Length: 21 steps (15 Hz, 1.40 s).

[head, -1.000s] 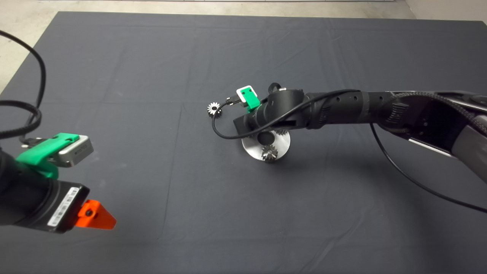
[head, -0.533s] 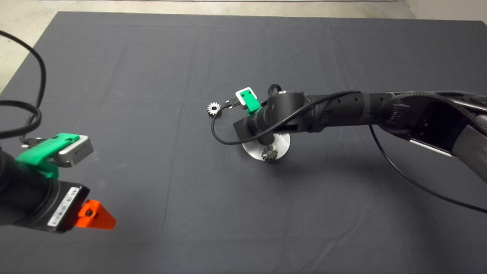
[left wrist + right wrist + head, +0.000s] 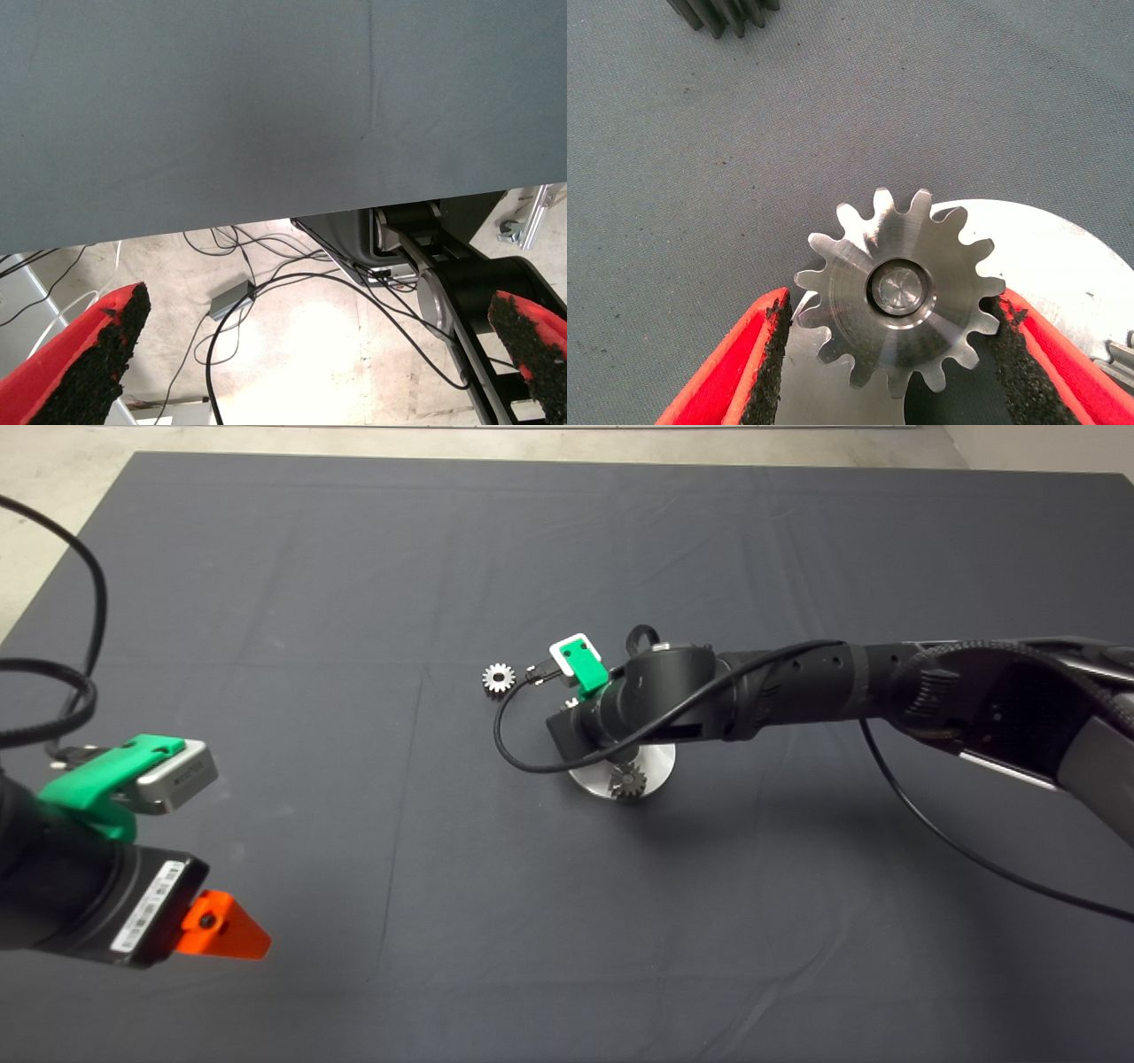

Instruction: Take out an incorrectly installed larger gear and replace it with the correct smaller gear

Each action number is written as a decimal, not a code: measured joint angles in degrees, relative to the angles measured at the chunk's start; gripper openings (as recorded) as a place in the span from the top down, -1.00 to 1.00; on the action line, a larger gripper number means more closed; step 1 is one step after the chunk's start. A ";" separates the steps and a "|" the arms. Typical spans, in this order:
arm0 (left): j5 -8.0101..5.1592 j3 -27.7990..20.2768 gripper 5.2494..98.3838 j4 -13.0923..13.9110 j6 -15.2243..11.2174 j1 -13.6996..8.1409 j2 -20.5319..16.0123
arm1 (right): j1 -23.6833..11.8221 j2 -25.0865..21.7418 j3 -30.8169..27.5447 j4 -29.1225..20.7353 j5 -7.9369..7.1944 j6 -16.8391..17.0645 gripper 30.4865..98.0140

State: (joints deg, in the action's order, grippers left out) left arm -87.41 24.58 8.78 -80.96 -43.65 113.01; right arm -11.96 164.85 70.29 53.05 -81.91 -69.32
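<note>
Right gripper straddles a bright steel pinion gear on the round metal plate.
Spread fingers flank, arguably, the wrong gear; closing would lift it.

The dark mat carries a round steel plate; 1 small gear lies apart.

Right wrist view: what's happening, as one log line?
right tool: open, straddling pinion gear on steel plate | left tool: open, parked lower left
</note>
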 measured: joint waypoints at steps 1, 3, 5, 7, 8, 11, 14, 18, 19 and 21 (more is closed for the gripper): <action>0.00 0.00 -1.00 0.00 0.00 0.00 0.00 | 0.00 -0.11 0.00 0.00 0.24 0.00 0.26; 0.00 0.00 -1.00 0.01 0.00 0.00 0.00 | -0.01 -0.11 0.07 0.00 0.32 0.00 0.26; 0.00 0.00 -1.00 -0.01 0.00 0.00 0.00 | 0.00 -0.11 0.69 0.00 0.63 -0.09 0.30; 0.00 0.00 -1.00 -0.01 0.00 0.00 0.01 | 0.00 -0.09 0.93 0.00 0.73 -0.13 0.38; 0.00 0.00 -1.00 0.01 0.00 0.00 0.02 | 0.00 -0.09 0.93 0.00 0.73 -0.13 0.38; 0.00 0.00 -1.00 0.01 0.00 0.00 0.02 | 0.00 -0.09 0.93 0.00 0.71 -0.09 0.42; 0.00 0.00 -1.00 0.01 0.00 0.00 0.00 | 0.02 -0.09 0.93 0.00 0.71 -0.06 0.45; 0.00 0.00 -1.00 0.01 0.00 0.00 0.02 | 0.02 -0.09 0.93 0.00 0.68 -0.04 0.48; 0.00 0.00 -1.00 0.01 0.00 0.00 0.03 | 0.02 -0.07 0.90 0.00 0.66 0.04 0.50; 0.00 0.00 -1.00 0.01 0.00 0.00 0.17 | 0.02 -0.09 0.84 0.00 0.62 0.02 0.51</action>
State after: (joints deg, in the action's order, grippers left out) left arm -87.41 24.58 8.79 -80.96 -43.65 113.18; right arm -11.93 164.77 71.13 53.05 -81.29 -69.29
